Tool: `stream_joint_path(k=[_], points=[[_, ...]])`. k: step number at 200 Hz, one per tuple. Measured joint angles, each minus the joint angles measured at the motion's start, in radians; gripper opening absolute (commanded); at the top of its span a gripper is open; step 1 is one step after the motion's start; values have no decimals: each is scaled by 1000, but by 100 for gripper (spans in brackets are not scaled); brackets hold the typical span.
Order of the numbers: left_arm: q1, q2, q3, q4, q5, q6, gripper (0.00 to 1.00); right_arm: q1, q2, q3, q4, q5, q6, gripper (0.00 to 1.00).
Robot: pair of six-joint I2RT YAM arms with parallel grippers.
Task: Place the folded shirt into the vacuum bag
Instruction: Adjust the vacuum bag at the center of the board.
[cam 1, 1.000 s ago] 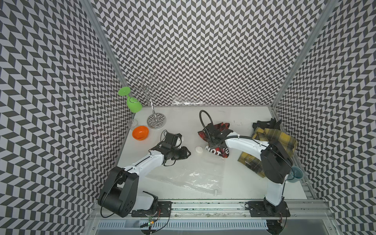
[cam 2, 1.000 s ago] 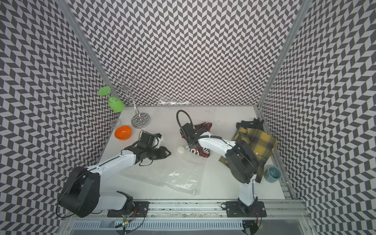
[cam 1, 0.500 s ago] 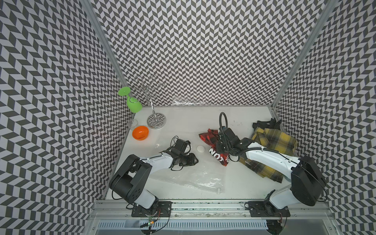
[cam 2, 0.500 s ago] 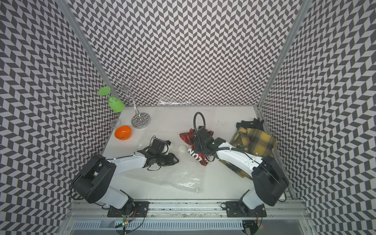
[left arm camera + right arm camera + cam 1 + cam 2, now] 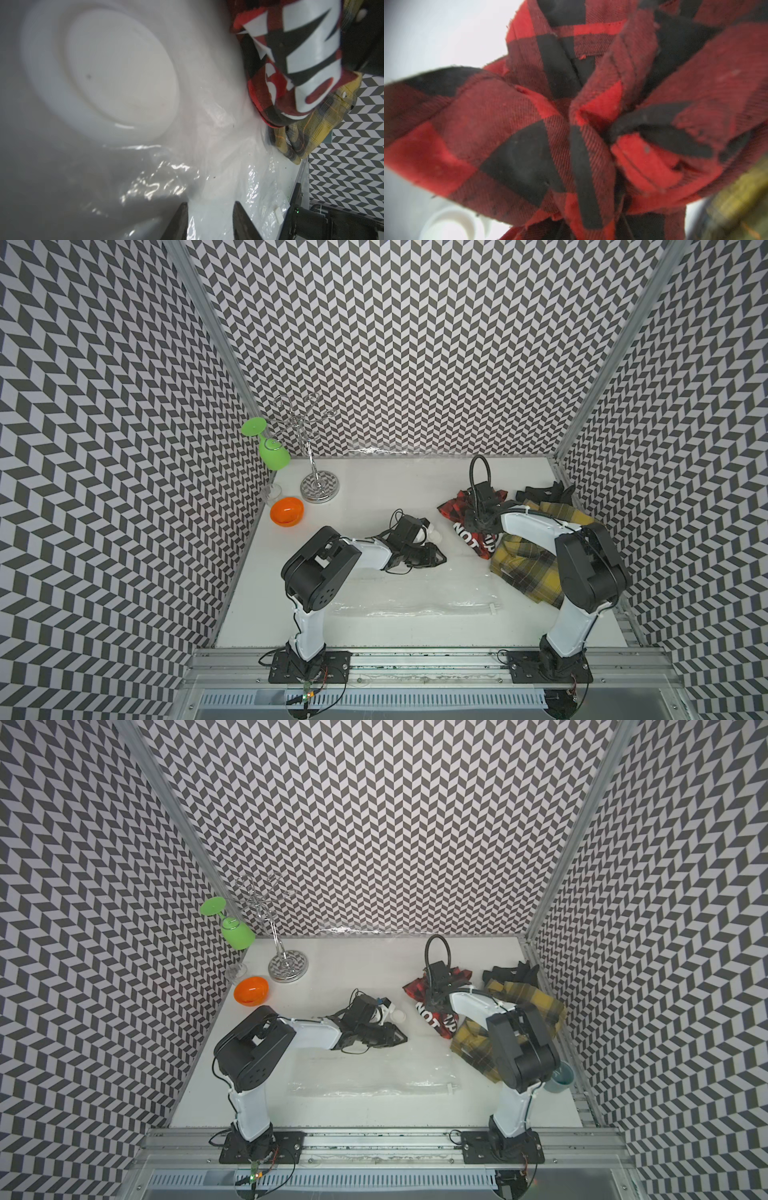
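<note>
Barely past the pick-up, I'd say. The right gripper [image 5: 478, 524] looks closed on the folded shirt [image 5: 467, 536], red-and-black plaid flannel with white lettering. The shirt is bunched at the far right against a yellow plaid cloth [image 5: 528, 568], wholly outside the bag. The vacuum bag [image 5: 415, 589], crinkly clear plastic, lies flat in the near middle of the white table [image 5: 374, 489], its round white valve cap [image 5: 435, 536] at its far end. The left gripper [image 5: 210, 204] is down on that far part with its fingers partly apart. Whether any film is pinched, I can't tell. Opening the mouth and sliding the shirt in remain. The right fingers are buried in cloth, and the bag's mouth is hard to make out.
</note>
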Motion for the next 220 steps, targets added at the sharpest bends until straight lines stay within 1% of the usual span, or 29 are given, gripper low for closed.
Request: stream_joint_path(k=[22, 56, 75, 91, 127, 153, 171, 220], points=[[0, -44, 34, -137, -37, 67, 44, -5, 60, 59, 7, 8, -31, 1], [-8, -221, 92, -404, -164, 242, 57, -13, 90, 79, 45, -2, -56, 1], [-45, -315, 116, -517, -245, 324, 62, -25, 95, 76, 68, -19, -63, 1], [-102, -347, 124, -587, -303, 375, 64, -47, 106, 82, 89, -46, -70, 1], [-275, -297, 134, -706, -445, 478, 72, -98, 170, 156, 117, -90, -81, 1], [-357, -243, 134, -750, -530, 536, 74, -108, 201, 193, 130, -100, -90, 0], [-372, -206, 140, -771, -595, 558, 74, -108, 206, 202, 126, -98, -97, 1], [-367, -130, 152, -804, -745, 591, 74, -108, 227, 243, 97, -87, -117, 0]])
